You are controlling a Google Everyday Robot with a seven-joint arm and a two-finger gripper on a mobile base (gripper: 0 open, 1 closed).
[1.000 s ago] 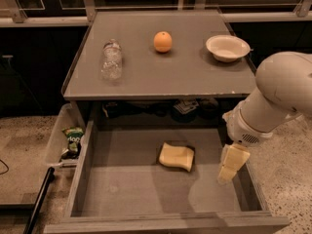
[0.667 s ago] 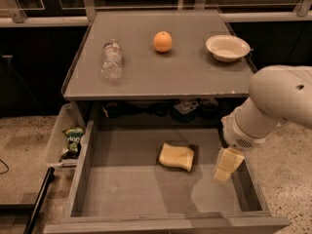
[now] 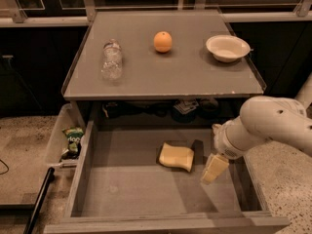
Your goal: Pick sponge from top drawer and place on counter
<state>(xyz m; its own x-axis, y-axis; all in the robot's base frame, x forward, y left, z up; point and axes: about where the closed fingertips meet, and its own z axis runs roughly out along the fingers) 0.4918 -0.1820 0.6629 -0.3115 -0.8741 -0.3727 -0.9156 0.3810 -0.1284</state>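
The pale yellow sponge lies flat on the bottom of the open top drawer, a little right of its middle. My gripper hangs inside the drawer just right of the sponge, cream fingers pointing down, not touching it. The white arm comes in from the right over the drawer's right side. The grey counter is above and behind the drawer.
On the counter stand a clear plastic bottle lying on its side, an orange and a white bowl. A clear bin with a green bag sits left of the drawer. Dark items lie on the shelf under the counter.
The arm and gripper have moved left inside the drawer, closer to the sponge. The sponge has not moved.
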